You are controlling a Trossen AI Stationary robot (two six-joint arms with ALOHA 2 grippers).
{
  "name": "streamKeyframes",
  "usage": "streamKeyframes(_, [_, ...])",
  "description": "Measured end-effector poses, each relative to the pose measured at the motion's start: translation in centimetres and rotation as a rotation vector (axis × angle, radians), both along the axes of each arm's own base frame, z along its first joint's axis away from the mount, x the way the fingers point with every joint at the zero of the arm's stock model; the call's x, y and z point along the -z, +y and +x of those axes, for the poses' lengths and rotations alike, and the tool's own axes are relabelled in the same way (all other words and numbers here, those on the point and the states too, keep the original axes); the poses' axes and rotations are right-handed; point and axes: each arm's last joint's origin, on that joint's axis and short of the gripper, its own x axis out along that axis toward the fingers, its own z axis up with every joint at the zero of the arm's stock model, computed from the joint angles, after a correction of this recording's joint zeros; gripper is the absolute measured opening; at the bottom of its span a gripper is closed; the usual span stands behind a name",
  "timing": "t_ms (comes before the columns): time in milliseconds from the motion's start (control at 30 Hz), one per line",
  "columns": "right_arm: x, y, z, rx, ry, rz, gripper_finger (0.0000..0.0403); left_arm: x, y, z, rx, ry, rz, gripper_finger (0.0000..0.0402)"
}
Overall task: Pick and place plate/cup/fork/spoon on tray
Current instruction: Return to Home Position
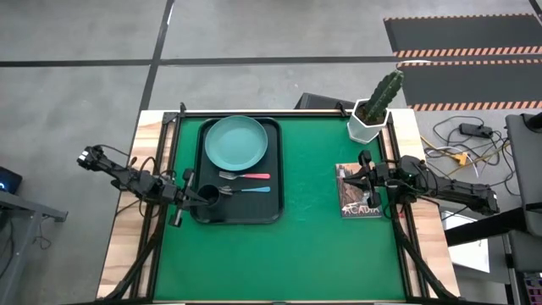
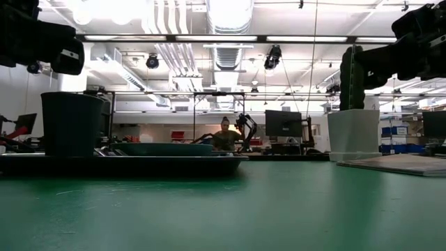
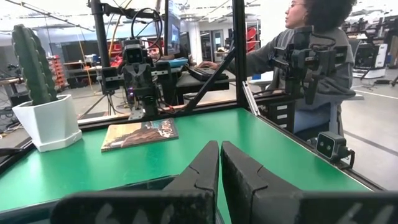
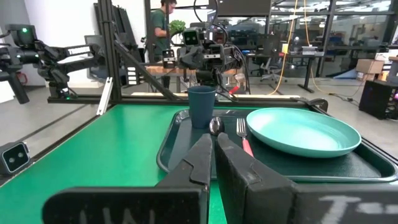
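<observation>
The black tray lies at the table's far left. On it are the teal plate, the red-handled fork, the blue-handled spoon and the dark cup, which stands upright at the tray's near left. They also show in the right wrist view: the plate, the cup, the fork and the spoon. My left gripper is shut and empty, raised beside the cup at the tray's left edge. My right gripper is shut and empty at the table's right side.
A white pot with a cactus stands at the far right corner. A book lies flat near the right edge, below my right gripper. The green mat covers the table. People sit in the room beyond the table.
</observation>
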Motion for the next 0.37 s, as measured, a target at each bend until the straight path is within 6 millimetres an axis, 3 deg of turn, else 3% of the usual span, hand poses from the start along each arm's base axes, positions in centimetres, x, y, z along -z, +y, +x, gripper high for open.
streamKeyframes(367, [0.00, 0.00, 0.00, 0.000, 0.000, 0.000, 0.0011, 0.04, -0.01, 0.02, 0.000, 0.004, 0.002, 0.0000])
